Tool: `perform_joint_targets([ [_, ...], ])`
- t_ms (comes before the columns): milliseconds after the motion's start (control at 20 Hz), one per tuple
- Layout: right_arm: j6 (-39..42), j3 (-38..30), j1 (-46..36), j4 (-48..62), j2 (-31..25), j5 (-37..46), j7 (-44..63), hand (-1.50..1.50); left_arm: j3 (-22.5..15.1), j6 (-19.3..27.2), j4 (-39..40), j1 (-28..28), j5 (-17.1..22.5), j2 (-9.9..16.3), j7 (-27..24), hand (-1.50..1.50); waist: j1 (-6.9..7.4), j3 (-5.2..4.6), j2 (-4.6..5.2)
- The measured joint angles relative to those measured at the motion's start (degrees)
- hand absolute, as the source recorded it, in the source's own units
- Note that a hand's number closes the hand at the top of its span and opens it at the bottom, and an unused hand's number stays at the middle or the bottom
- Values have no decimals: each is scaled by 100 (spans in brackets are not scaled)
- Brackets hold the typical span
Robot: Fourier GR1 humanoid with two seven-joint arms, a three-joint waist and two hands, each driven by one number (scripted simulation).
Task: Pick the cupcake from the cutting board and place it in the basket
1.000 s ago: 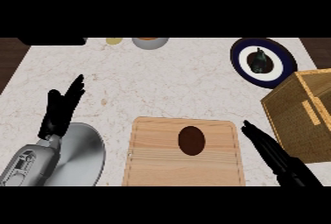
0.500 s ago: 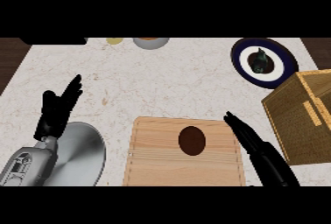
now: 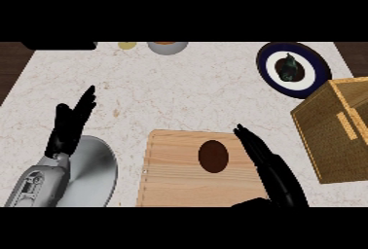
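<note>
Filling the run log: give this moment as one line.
right hand: open, beside cupcake | cupcake: on cutting board, ungrasped | basket: right | left hand: open, resting

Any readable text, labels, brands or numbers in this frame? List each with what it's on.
None: no readable text, label, brand or number anywhere in the head view.
The cutting board, cupcake and basket carry no markings.
The plate at the far right holds a dark item, unlabelled.
The small items at the counter's far edge are cut off; no lettering visible.
</note>
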Motion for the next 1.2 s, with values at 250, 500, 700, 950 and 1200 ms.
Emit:
perform_joint_targets([
  [250, -47, -68, -331, 514, 368, 172, -109, -150, 150, -96, -168, -83, -152, -58, 241, 0, 6, -1, 0],
  [500, -42, -90, -513, 846, 629, 313, -178, -150, 278, -172, -112, -72, -296, -166, 157, 0, 5, 0, 0],
  [700, -96, -104, -582, 1133, 796, 470, -263, -150, 382, -306, -221, 14, -331, -209, 190, 0, 8, -1, -1],
  [950, -82, -138, -701, 1521, 989, 613, -249, -150, 449, -372, -388, 138, -433, -306, 211, 0, 10, 0, 0],
  [1200, 5, -207, -749, 1673, 1041, 573, -303, -150, 551, -421, -364, 53, -513, -377, 283, 0, 6, -1, 0],
])
